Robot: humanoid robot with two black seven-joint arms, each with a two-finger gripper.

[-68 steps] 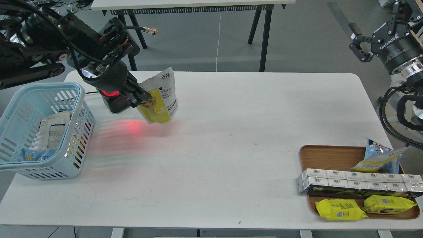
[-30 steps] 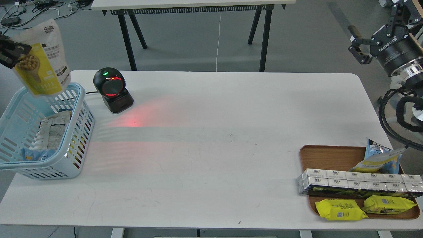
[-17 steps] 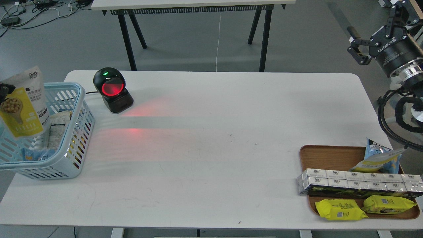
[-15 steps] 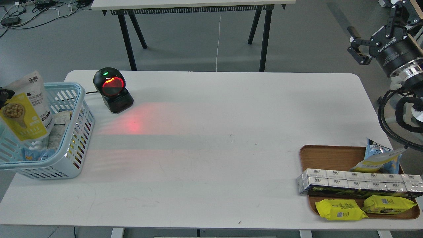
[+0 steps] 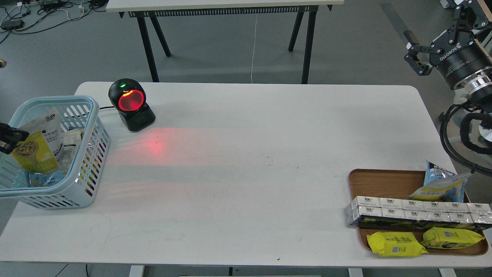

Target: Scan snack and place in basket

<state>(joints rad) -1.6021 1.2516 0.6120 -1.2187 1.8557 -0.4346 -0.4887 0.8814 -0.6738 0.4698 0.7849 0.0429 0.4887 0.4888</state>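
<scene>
The snack (image 5: 40, 148), a white-and-yellow pouch with a round picture of nuts, hangs tilted inside the light blue basket (image 5: 94, 115) at the table's left end. My left gripper (image 5: 10, 139) shows only as dark fingertips at the left edge of the view, shut on the pouch's left side. The pouch's lower end is down among other packets in the basket. My right gripper (image 5: 413, 52) is open and empty, high off the table's far right corner.
A black barcode scanner (image 5: 131, 104) with a glowing red window stands right of the basket and casts red light on the table. A brown wooden tray (image 5: 384, 181) at the front right holds a blue pouch, a white-and-yellow pouch, foil boxes and yellow pillow packs.
My left gripper carried the snack from in front of the scanner leftward over the basket, then lowered it inside. The right arm barely moved.
</scene>
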